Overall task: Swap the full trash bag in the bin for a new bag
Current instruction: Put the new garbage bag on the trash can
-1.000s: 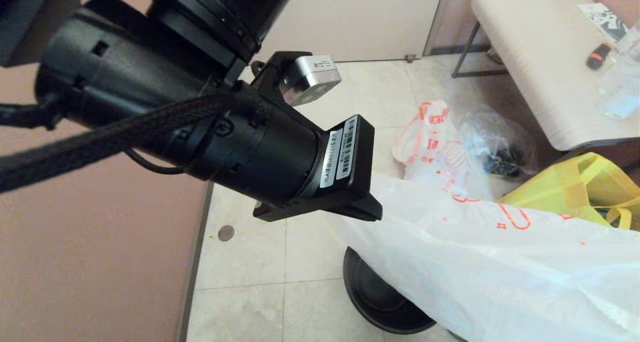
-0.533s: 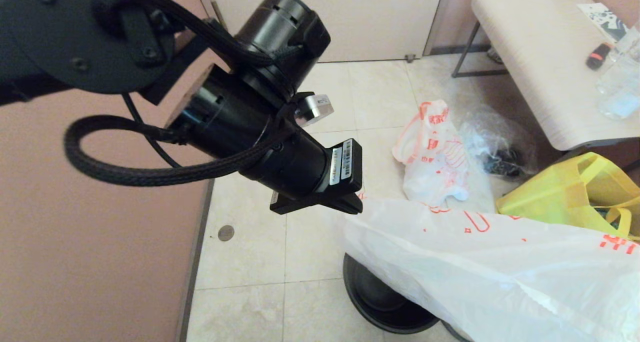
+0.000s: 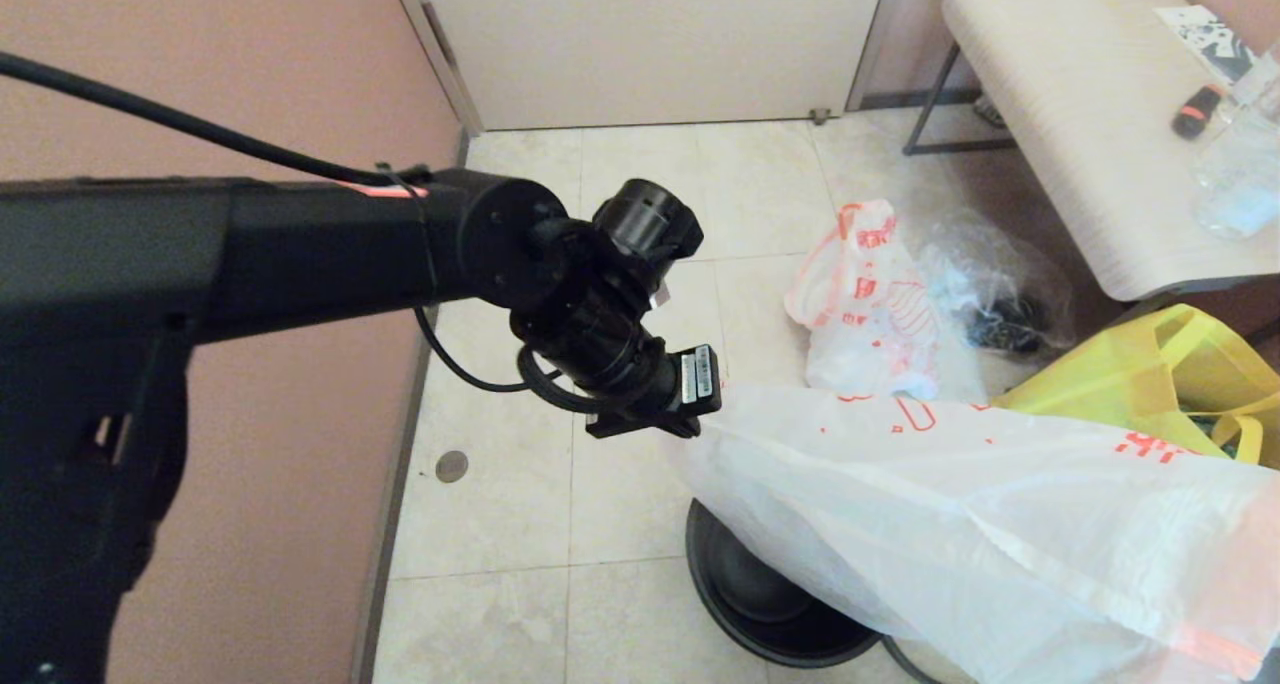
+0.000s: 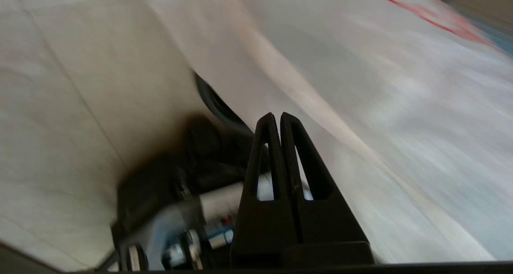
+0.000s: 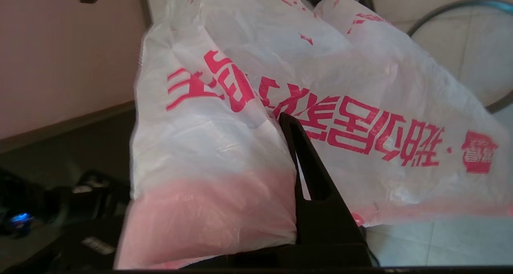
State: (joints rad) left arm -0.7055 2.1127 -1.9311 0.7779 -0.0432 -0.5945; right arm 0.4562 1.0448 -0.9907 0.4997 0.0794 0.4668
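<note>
Two bags tell how far the job has come. The full bag point(image 3: 868, 304), small and lumpy with loop handles, sits on the floor tiles beside a clear bag point(image 3: 990, 284) of dark things, well apart from the bin point(image 3: 760, 604), so the removal looks done. The new bag point(image 3: 980, 544) hangs stretched in the air above the bin, covering part of its opening; it is not yet inside or fitted over the rim, and that, by my reading, is what remains. A grey ring point(image 5: 461, 49) lies on the floor nearby, off the bin.

The left gripper point(image 3: 690, 426) meets the near corner of the new bag, fingers closed together. The right gripper point(image 5: 294, 154) is out of the head view; its own camera shows it pinched shut on the bag's pink-banded mouth.

Only the head view shows the whole layout: bin, old bag, yellow tote point(image 3: 1150, 384) and bench point(image 3: 1080, 114). The left wrist view shows the closed fingertips point(image 4: 276, 123) against white film, though whether film is caught between them is unclear. The right wrist view closely shows the pink band and large red print.
</note>
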